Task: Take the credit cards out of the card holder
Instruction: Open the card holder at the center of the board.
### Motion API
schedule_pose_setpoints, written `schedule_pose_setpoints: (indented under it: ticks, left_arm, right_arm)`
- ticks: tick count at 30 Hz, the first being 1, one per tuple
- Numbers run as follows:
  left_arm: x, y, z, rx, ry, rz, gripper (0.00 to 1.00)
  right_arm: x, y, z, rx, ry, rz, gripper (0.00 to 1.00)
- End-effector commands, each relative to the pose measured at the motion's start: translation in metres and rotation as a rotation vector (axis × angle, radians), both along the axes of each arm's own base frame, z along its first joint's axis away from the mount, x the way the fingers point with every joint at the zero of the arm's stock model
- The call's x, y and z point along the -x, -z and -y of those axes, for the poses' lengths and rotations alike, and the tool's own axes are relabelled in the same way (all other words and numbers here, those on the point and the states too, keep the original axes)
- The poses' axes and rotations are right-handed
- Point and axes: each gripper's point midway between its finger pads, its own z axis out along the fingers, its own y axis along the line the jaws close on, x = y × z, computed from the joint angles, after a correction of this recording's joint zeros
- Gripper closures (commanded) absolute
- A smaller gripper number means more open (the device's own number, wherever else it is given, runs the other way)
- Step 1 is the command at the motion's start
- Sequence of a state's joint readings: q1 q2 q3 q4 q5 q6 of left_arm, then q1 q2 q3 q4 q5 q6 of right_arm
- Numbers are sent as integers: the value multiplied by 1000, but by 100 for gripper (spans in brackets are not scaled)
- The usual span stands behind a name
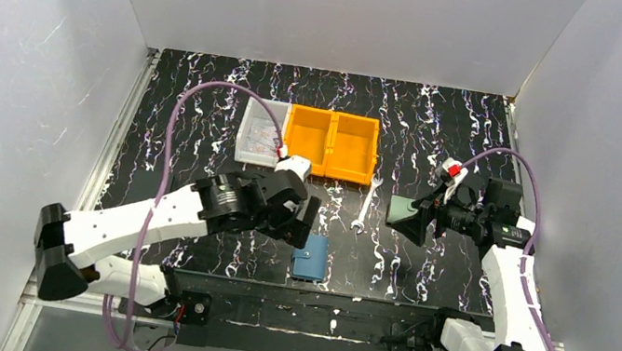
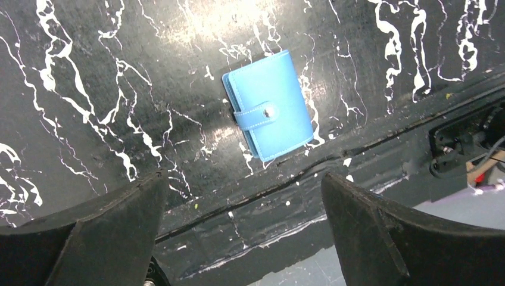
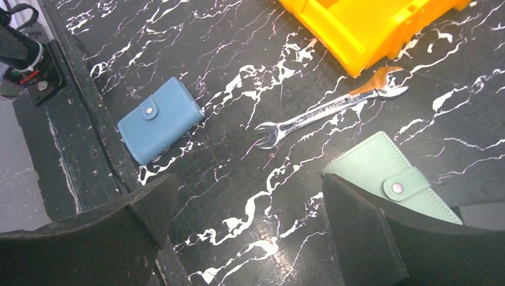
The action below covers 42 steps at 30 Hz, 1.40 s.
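The blue card holder (image 1: pixel 309 257) lies closed on the black marbled table near the front edge, its snap tab fastened. It also shows in the left wrist view (image 2: pixel 269 104) and in the right wrist view (image 3: pixel 159 119). No credit cards are visible; they are hidden or out of view. My left gripper (image 1: pixel 303 223) is open and empty, hovering near the holder, with the table's front edge between its fingertips (image 2: pixel 244 182). My right gripper (image 1: pixel 404 217) is open and empty over the table to the right (image 3: pixel 250 185).
A pale green snap pouch (image 3: pixel 390 176) lies by my right finger. A silver wrench (image 1: pixel 365 208) lies mid-table. Two orange bins (image 1: pixel 331 141) and a clear plastic box (image 1: pixel 259 132) stand behind. White walls enclose the table.
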State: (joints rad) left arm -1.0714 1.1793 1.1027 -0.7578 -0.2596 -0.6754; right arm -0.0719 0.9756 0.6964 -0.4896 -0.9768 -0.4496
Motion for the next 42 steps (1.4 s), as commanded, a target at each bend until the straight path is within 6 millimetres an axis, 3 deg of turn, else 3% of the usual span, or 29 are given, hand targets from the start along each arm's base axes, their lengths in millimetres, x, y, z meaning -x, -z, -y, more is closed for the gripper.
schedule_pose_setpoints:
  ticks: [1,5,10,17,28,42]
  left_arm:
    - [-18,1,4,-117,-50,59,2]
    - [-20,13,27,-157,-42,33,9]
    - [-6,33,53,-234,-18,14,11]
    - [7,61,56,-339,-95,-7,21]
    - [2,85,61,-417,-111,6,45]
    - [3,104,61,-451,-125,-11,58]
  right_arm:
    - [-6,-16,-1,4,-39,128,0]
    - [-7,-13,2,31,-20,134,0]
    - [-10,-9,4,44,-7,123,0]
    - [-9,-7,4,42,-8,103,0]
    - [-9,-7,5,48,-3,109,0]
    - [-10,-6,5,49,-2,103,0]
